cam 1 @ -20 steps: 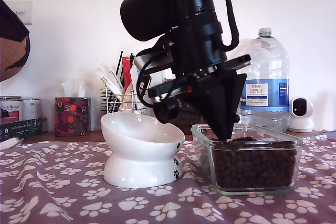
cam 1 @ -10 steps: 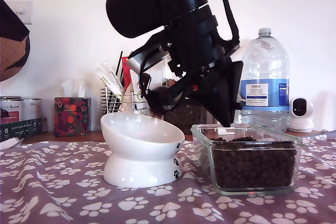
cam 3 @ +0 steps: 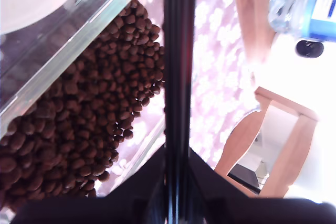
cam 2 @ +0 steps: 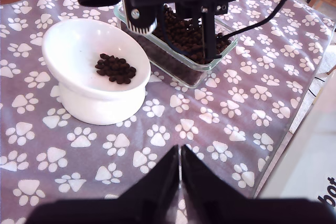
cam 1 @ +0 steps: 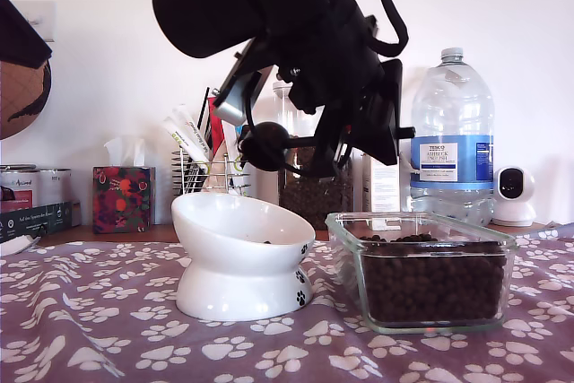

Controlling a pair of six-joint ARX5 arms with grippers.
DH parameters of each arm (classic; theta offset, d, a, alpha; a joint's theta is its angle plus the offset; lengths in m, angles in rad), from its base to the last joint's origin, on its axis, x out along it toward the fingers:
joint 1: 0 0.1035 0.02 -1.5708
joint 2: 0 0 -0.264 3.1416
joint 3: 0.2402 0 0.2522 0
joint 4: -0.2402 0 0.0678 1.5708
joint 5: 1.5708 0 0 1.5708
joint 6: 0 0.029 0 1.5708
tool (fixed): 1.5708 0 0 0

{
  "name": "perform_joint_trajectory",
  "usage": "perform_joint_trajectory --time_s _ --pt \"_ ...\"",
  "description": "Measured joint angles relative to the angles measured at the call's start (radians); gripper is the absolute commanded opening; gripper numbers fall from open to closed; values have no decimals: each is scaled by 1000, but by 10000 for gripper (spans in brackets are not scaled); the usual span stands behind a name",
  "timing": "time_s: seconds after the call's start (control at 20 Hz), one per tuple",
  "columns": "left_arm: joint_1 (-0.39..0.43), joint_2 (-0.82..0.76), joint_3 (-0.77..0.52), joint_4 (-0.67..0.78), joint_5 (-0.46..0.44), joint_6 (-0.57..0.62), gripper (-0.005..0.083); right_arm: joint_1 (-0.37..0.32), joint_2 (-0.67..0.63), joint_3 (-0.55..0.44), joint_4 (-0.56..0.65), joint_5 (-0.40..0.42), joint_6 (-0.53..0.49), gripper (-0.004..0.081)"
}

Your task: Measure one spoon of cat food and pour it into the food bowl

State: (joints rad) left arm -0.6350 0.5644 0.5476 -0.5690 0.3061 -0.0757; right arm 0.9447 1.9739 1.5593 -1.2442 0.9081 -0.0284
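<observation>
Paw-print cloth [cam 2: 220, 129], bare beside food bowl [cam 2: 68, 51]; first jaws closed, second's clamping spoon [cam 3: 178, 77].

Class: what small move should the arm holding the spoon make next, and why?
Probably shift the spoon further over the food bowl before tipping: my second pincer holds its cup above the bowl's rim, clear of the glass dish of cat food.

The bowl [cam 1: 242, 253] is showing glossy white ceramic, smooth and shining. The dish [cam 1: 421, 266] is looking like clear, smooth glass. The kibble [cam 2: 115, 68] is looking matt and dark brown. A soft printed cloth [cam 1: 108, 338] is covering the counter. The spoon [cam 3: 177, 77] is gleaming as smooth black plastic. The bottle [cam 1: 453, 132] is showing clear plastic with a paper label.
</observation>
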Motion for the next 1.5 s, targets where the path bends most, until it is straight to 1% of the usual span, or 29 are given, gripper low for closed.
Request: perform_joint_trajectory --time_s 0.2,0.25,0.3,0.45,0.55,0.65,0.8,0.95,1.1,1.25,1.35,1.45,1.5 --pt "0 0 0 3 0 0 -22 6 0 0 -13 -71 2 -13" --pt "0 0 0 6 0 0 -22 6 0 0 -26 -111 2 -13" --pt "0 0 0 7 0 0 -22 3 0 0 -45 -168 3 -13" --pt "0 0 0 7 0 0 -22 -40 0 0 -106 -357 61 -13" --pt "0 0 0 8 -1 0 -22 -89 -1 0 -110 -470 88 -13" --pt "0 0 0 8 -1 0 -22 -138 -7 1 -111 -557 101 -13" --pt "0 1 0 8 -1 0 -22 -203 -40 2 -122 -625 123 -13" --pt "0 1 0 8 -1 0 -22 -254 -55 4 -123 -716 139 -13" --pt "0 1 0 8 -1 0 -22 -299 -55 4 -127 -733 153 -13" --pt "0 1 0 8 -1 0 -22 -345 -55 3 -129 -790 154 -13" --pt "0 1 0 9 -1 0 -22 -358 -55 -5 -128 -815 154 -13" --pt "0 1 0 18 -5 0 -22 -360 -55 -42 -128 -847 139 -13" --pt "0 1 0 18 -11 0 -22 -360 -55 -70 -129 -848 135 -13"
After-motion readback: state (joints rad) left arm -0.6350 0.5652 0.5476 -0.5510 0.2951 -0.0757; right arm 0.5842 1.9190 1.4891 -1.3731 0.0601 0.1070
